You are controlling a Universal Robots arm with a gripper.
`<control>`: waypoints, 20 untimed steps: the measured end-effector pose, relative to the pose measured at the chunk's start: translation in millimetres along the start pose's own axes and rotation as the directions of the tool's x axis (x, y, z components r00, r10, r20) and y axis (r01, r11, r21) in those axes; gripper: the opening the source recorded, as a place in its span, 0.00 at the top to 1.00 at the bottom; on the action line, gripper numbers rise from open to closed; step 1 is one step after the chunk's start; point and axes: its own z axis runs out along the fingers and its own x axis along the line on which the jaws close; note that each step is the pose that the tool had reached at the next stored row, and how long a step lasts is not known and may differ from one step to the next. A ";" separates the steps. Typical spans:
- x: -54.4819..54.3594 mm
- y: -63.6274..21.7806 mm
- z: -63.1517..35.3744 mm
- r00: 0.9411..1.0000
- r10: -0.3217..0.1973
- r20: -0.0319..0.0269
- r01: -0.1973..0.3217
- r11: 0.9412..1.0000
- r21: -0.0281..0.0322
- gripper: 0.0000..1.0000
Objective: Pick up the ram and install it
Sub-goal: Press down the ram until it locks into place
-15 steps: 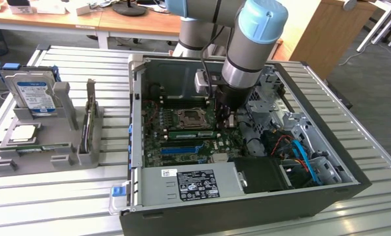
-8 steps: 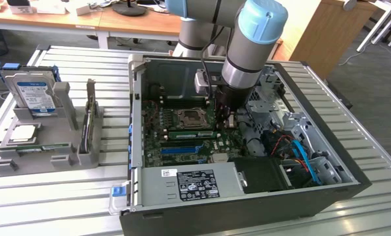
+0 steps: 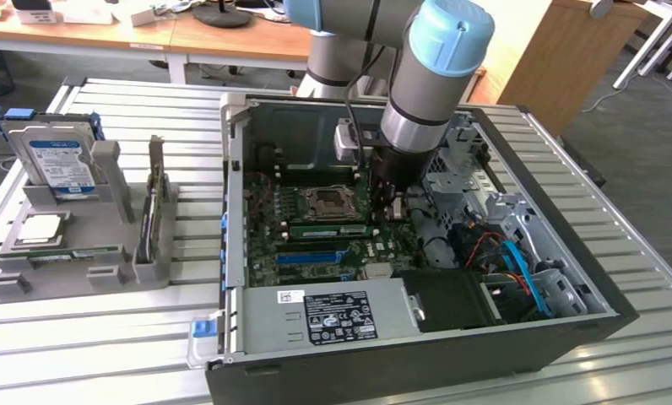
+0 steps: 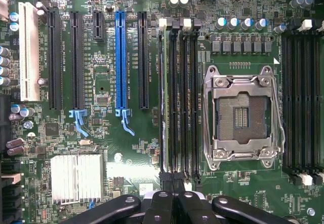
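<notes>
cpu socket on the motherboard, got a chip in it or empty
Empty: the wrist view shows the cpu socket with bare contacts inside its metal frame and no processor seated.

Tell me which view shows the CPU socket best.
The wrist view: the CPU socket lies square-on, its metal frame and empty contact bed unobstructed. The exterior view shows it at a slant, beside the arm.
</notes>
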 end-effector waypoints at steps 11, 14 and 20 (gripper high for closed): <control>0.1 0.0 0.6 1.000 0.000 0.000 0.000 1.000 0.000 0.89; 0.1 0.0 1.0 1.000 0.000 0.000 0.000 1.000 0.000 0.89; 0.2 0.0 1.5 1.000 0.000 0.000 0.000 1.000 0.000 0.89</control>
